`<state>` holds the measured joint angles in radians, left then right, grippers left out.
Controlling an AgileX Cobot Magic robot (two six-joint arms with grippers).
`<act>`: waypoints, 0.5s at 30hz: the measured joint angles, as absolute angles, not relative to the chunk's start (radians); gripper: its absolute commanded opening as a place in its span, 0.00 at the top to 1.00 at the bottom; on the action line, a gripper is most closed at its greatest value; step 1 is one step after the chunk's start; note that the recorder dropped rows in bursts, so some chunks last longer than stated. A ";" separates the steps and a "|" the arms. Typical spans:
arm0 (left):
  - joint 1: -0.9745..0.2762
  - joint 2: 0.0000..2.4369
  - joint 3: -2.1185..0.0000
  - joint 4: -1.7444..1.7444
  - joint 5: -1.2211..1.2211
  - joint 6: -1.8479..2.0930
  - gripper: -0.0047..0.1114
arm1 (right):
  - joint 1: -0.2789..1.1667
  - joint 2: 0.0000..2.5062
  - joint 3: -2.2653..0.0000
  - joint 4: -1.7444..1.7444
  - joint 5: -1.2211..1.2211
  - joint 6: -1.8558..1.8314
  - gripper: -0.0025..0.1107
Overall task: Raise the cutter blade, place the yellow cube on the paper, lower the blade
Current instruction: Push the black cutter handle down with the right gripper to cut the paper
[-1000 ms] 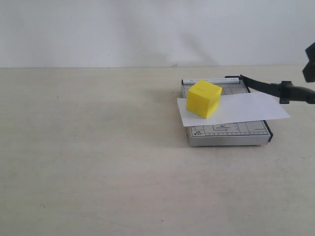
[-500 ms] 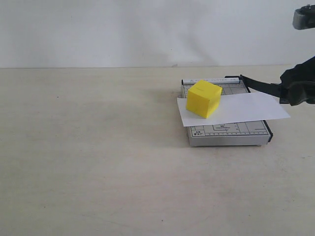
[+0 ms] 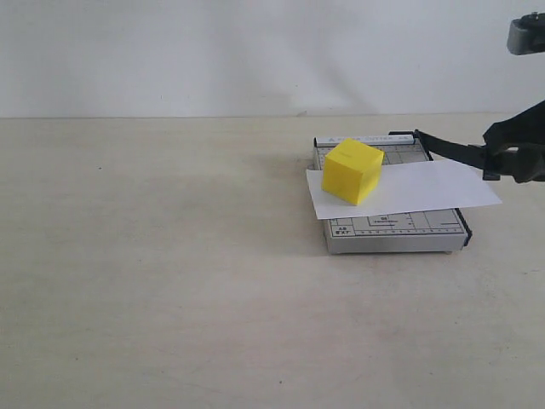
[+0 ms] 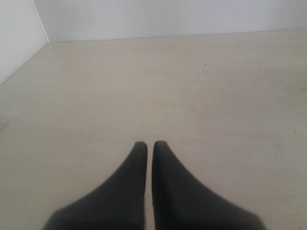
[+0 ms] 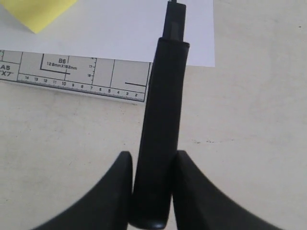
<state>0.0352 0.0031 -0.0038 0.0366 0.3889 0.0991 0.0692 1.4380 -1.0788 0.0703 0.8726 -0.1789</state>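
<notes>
The yellow cube (image 3: 352,172) rests on the left part of the white paper (image 3: 426,189), which lies across the grey cutter base (image 3: 396,232). The cutter blade (image 3: 451,149) slants up and out to the right, above the paper. My right gripper (image 3: 511,162) is shut on its thick black handle (image 5: 158,134); in the right wrist view both fingers press the handle's sides at the right gripper (image 5: 152,160), with the paper (image 5: 120,28), a corner of the cube (image 5: 38,12) and the gridded base (image 5: 72,72) beyond. My left gripper (image 4: 149,145) is shut on nothing over bare table, outside the exterior view.
The beige table (image 3: 170,281) stretches left and in front of the cutter. A white wall (image 3: 255,51) stands behind it. In the left wrist view a white side wall (image 4: 17,38) meets the table's far corner.
My right gripper came in from the right edge and closed around the blade handle. The blade, cube and paper have not moved.
</notes>
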 measured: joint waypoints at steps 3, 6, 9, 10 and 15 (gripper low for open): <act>0.035 0.003 -0.004 0.037 0.389 0.099 0.92 | 0.069 1.431 -1.034 0.080 0.838 -0.181 0.98; 0.035 0.003 -0.004 0.037 0.389 0.099 0.92 | 0.069 1.430 -0.970 0.090 0.792 -0.183 0.98; 0.035 0.003 -0.004 0.037 0.389 0.099 0.92 | 0.069 1.430 -0.905 0.102 0.733 -0.185 0.98; 0.035 0.003 -0.004 0.037 0.389 0.099 0.92 | 0.069 1.430 -0.888 0.105 0.716 -0.186 0.98; 0.035 0.003 -0.004 0.037 0.389 0.099 0.92 | 0.069 1.430 -0.788 0.122 0.608 -0.193 0.98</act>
